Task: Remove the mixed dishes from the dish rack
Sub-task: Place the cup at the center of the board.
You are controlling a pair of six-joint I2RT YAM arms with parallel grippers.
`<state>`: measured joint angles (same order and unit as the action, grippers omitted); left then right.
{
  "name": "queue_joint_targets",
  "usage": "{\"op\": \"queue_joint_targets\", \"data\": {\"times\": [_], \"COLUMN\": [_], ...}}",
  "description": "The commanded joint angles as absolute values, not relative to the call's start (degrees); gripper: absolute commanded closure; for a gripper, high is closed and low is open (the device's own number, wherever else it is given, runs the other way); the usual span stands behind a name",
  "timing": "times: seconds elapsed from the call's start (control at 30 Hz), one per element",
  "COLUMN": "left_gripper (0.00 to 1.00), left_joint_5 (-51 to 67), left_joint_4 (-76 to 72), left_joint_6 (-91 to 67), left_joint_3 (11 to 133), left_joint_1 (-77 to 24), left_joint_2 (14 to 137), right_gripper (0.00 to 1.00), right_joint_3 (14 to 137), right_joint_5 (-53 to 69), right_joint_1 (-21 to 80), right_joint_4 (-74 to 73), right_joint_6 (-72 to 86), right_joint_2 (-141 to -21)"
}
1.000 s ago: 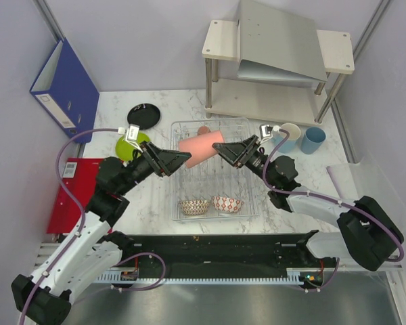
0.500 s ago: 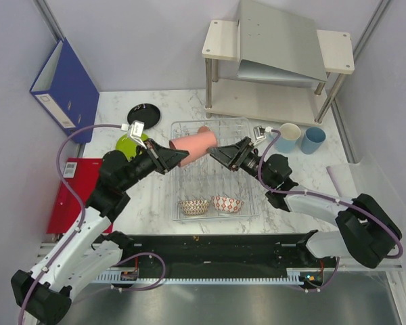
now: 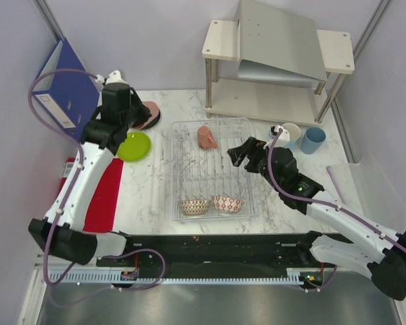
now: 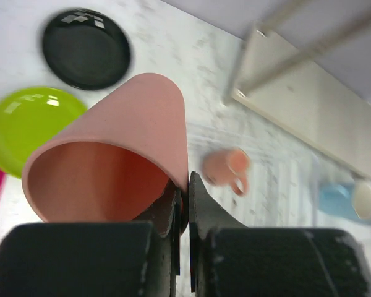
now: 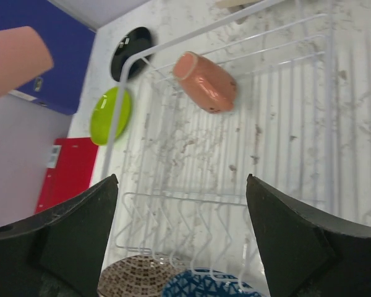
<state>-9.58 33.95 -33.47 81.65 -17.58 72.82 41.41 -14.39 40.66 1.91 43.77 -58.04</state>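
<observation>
From above, the left gripper (image 3: 135,112) was raised over the far-left part of the marble table (image 3: 149,189), pinching the salmon-pink cup (image 3: 149,111), which hung just beyond the lime-green plate (image 3: 134,145). The dish rack (image 3: 247,203), a clear tray with a wire grid, sat mid-table. It held a pink mug (image 3: 206,137) lying near its far end, and a brown-white bowl (image 3: 194,206) and a red-white bowl (image 3: 227,203) side by side at its near end. The right gripper (image 3: 239,152) hovered over the rack's right side. Two light-blue cups (image 3: 313,140) stood right of the rack, in front of a beige shelf (image 3: 277,61). A blue binder (image 3: 64,84) leaned at far left, with a red folder (image 3: 101,196) lying nearer.

In the left wrist view, the cup was plain, smooth and tapered, its open mouth toward the camera. The fingers were pressed on its rim wall, one inside and one outside. The black plate (image 4: 86,48) lay below, beside the green one.

In the right wrist view, the claw was spread wide and empty above the rack's prongs, and the mug lay on its side.
</observation>
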Motion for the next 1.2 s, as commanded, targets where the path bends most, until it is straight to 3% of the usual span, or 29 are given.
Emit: {"op": "queue_joint_targets", "data": {"times": [0.0, 0.13, 0.4, 1.17], "left_gripper": [0.98, 0.98, 0.98, 0.98], "left_joint_5": [-18.62, -13.3, -12.21, -11.95], "left_joint_4": [40.95, 46.57, 52.37, 57.13], "left_joint_6": [-29.35, -32.68, -33.22, -30.15], "left_joint_3": [92.7, 105.08, 117.41, 129.55], "left_joint_1": [-10.2, -2.05, 5.71, 11.78], "left_joint_2": [83.62, 94.88, 110.64, 128.85], "right_gripper": [0.09, 0.09, 0.09, 0.07], "right_joint_3": [41.05, 39.99, 39.55, 39.73], "right_joint_5": [-21.09, -20.74, -23.36, -23.64], "right_joint_1": [40.78, 40.78, 40.87, 40.78], "right_joint_4": [-6.23, -7.29, -9.31, -9.41], "right_joint_6": [39.81, 39.46, 35.16, 32.34], "right_joint_2": [-55.02, -52.83, -49.14, -55.19]}}
